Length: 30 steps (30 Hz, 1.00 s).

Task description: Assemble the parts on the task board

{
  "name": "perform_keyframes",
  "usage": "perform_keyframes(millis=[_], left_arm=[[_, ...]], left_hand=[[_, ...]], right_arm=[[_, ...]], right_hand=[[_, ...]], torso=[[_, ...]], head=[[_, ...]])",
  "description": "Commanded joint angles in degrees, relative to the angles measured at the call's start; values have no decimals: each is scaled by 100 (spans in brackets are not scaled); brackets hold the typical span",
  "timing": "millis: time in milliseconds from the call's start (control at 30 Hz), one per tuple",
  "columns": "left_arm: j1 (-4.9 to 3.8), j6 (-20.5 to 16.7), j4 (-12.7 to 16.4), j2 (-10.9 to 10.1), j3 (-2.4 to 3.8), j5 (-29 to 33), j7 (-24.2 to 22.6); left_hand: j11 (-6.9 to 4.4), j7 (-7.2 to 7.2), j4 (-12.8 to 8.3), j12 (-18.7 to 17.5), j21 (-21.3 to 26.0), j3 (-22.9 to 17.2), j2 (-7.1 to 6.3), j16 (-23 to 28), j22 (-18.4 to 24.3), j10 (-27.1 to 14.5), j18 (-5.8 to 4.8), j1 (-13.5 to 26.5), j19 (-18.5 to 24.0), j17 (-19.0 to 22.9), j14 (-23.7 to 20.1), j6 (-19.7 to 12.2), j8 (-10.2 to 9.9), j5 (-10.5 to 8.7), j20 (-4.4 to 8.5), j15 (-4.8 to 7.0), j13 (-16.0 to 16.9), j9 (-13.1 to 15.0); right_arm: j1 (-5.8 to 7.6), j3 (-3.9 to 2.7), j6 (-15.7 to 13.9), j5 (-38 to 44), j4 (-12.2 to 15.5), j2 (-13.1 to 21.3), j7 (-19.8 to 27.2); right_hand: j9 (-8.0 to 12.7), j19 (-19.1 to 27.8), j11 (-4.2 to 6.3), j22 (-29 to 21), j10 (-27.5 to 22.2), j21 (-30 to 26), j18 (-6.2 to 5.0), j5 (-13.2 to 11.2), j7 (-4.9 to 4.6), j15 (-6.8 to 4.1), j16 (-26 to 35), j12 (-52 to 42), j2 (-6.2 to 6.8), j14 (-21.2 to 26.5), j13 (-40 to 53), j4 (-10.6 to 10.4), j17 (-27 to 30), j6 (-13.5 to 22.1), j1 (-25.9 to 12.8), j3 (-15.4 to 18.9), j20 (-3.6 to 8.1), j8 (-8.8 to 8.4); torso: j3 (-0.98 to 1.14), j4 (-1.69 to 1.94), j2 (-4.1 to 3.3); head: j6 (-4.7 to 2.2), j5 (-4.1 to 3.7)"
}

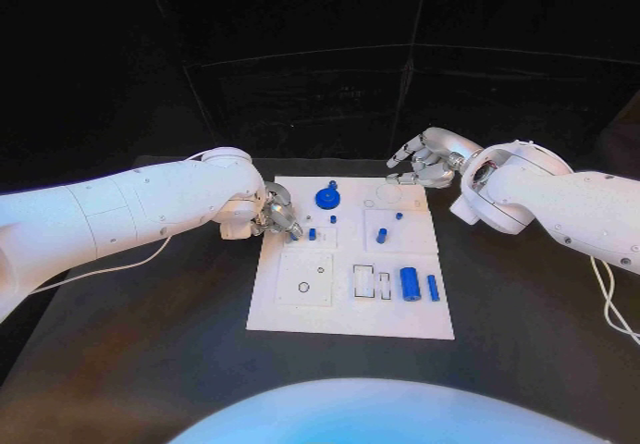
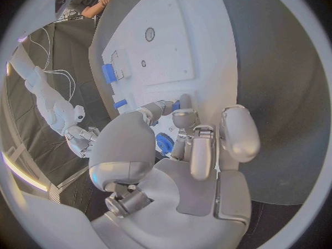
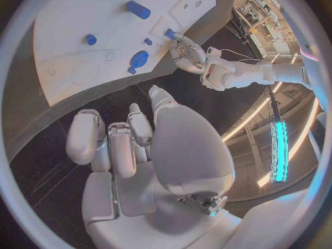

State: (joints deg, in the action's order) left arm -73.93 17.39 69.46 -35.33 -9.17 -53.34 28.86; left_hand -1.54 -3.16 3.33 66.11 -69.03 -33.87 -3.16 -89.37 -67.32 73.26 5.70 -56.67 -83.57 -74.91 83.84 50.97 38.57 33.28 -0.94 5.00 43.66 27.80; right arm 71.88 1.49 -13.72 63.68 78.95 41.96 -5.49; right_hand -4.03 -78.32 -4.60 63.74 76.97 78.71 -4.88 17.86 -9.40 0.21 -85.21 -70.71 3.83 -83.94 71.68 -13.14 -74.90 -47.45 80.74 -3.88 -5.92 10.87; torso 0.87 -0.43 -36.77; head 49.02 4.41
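The white task board point(image 1: 350, 310) lies mid-table. My left hand point(image 1: 277, 220) reaches over its left edge and is closing on a small blue peg point(image 1: 313, 234) with thumb and a finger; in the left wrist view the peg point(image 2: 176, 105) sits between those fingertips point(image 2: 185, 102). A blue disc point(image 1: 328, 197) stands just beyond, with another small peg point(image 1: 332, 220) beside it. Two blue pegs point(image 1: 382, 234) point(image 1: 399, 216) stand further right. A blue cylinder point(image 1: 412, 285) and a thin blue bar point(image 1: 434, 288) lie at the near right. My right hand point(image 1: 427, 159) hovers past the far right corner, loosely bent and holding nothing.
The black table point(image 1: 534, 314) surrounds the board, with bare room at the front and both sides. A white cable point(image 1: 120, 268) trails from my left arm, another point(image 1: 607, 296) from my right. Outlined slots point(image 1: 364, 280) and a round hole point(image 1: 304, 286) mark the board's near half.
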Motion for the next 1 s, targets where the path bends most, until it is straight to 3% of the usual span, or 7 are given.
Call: perform_keyframes(millis=[33,500,800,1000], left_arm=[[30,-86,-12,-41,-32,44,54],[-51,-97,121,-221,-26,263,-45],[-208,333,148,-283,-20,276,55],[-336,886,54,-241,-16,390,96]], left_hand=[[16,2,-489,-35,37,-556,45,23,6,-79,-38,9,25,-1238,555,-91,-72,24,-12,-1,-19,-35],[60,-52,-594,-57,67,-799,104,36,22,-143,-32,-42,34,-1203,547,-124,-169,31,-45,-39,-41,-119],[69,-62,-597,-120,218,-797,94,59,175,-197,4,-35,84,-1133,531,-102,-162,9,-52,-46,-158,-124],[86,-76,-572,-140,256,-756,147,62,198,-212,10,-67,101,-1129,530,-125,-167,-163,-71,-63,-183,-139]], right_arm=[[10,-3,45,14,1,-7,36],[9,-3,82,14,-16,-15,32],[8,-2,112,14,-38,-32,31],[5,-1,125,14,-49,-45,31]], right_hand=[[6,26,36,-7,6,-27,-14,36,-2,-45,31,-8,-19,-399,-5,6,-586,-43,-23,38,11,22],[6,26,36,-7,6,-27,-14,36,-2,-45,31,-8,-19,-399,-5,6,-586,-43,-23,38,11,22],[6,26,36,-7,6,-27,-14,36,-2,-45,31,-8,-19,-399,-5,6,-586,-43,-23,38,11,22],[6,26,36,-7,6,-27,-14,36,-2,-45,31,-8,-19,-399,-5,6,-586,-43,-23,38,11,22]], torso=[[0,2,0],[6,-1,0],[1,-2,3],[5,-5,-3]], head=[[3,1],[16,0],[23,-2],[25,4]])
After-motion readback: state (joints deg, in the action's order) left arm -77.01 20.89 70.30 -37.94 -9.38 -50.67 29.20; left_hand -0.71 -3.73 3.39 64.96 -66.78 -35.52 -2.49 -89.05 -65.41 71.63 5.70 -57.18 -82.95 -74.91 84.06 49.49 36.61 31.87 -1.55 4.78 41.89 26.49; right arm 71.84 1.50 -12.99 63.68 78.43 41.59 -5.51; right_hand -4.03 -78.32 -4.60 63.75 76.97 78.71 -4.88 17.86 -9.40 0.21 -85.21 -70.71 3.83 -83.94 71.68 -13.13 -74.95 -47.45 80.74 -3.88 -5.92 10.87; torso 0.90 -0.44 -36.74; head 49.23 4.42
